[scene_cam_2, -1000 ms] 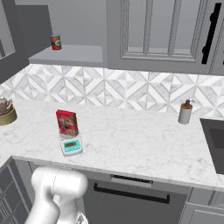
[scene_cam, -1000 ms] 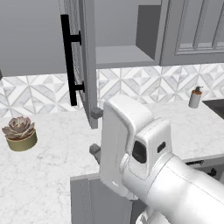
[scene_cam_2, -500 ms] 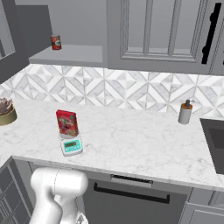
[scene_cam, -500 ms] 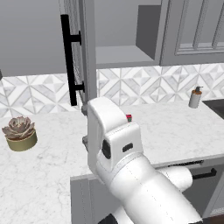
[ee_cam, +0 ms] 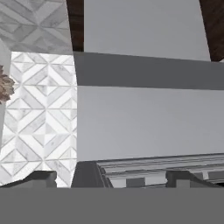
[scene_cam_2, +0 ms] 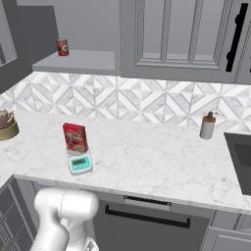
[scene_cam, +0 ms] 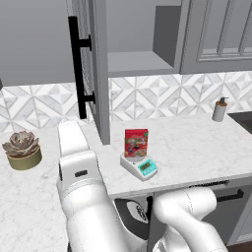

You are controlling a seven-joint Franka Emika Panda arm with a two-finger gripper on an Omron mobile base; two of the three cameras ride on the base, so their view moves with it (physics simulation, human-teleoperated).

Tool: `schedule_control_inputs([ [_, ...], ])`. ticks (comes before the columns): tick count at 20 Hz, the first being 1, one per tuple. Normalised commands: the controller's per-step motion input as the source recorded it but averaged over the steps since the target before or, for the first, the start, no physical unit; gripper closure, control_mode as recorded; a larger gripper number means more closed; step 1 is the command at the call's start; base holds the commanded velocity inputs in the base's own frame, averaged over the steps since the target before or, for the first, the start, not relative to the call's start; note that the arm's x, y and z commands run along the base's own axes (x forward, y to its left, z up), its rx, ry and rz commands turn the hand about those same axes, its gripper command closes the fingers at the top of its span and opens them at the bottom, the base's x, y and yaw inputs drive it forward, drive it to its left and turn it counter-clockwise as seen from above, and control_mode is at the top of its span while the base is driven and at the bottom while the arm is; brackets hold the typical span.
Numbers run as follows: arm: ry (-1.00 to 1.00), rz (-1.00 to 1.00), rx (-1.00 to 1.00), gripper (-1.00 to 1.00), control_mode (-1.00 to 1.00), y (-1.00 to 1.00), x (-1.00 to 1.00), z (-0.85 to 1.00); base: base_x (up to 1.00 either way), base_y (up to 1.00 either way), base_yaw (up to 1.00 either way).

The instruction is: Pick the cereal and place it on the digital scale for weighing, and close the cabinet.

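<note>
The arm has swung left off the cereal (scene_cam: 136, 143), now standing on the scale (scene_cam: 140, 166) (weighing step looks done). The cabinet door (scene_cam: 96, 69) hangs open; the pincer (ee_cam: 111, 178) is spread, holding nothing

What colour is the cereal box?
Red, with a multicoloured picture; the cereal box shows best in the left base view.

The cereal (scene_cam_2: 75, 138) stands upright on the digital scale (scene_cam_2: 80, 162) near the front of the marble bench (scene_cam_2: 157, 162) — a soap bottle (scene_cam_2: 208, 126) well apart to its right, a red can (scene_cam_2: 62, 47) on the open shelf above.
</note>
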Motion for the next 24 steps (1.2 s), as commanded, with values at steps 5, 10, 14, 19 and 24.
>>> schedule_control_inputs([
  [5, -0.05, -0.21, 0.01, -1.00, -1.00, 0.03, 0.20, 0.00, 0.00, 0.00, 0.00],
  [10, -0.08, -0.28, 0.00, -1.00, -1.00, 0.00, 0.33, 0.00, 0.00, 0.00, 0.00],
  [14, -0.06, -0.26, 0.00, -1.00, -1.00, 0.00, 0.27, 0.08, 0.00, 0.00, 0.00],
  [19, -0.03, -0.16, 0.00, -1.00, -1.00, 0.00, 0.05, 0.18, 0.00, 0.00, 0.00],
  [24, -0.02, -0.13, 0.01, -1.00, -1.00, -0.09, 0.01, 0.20, 0.00, 0.00, 0.00],
])
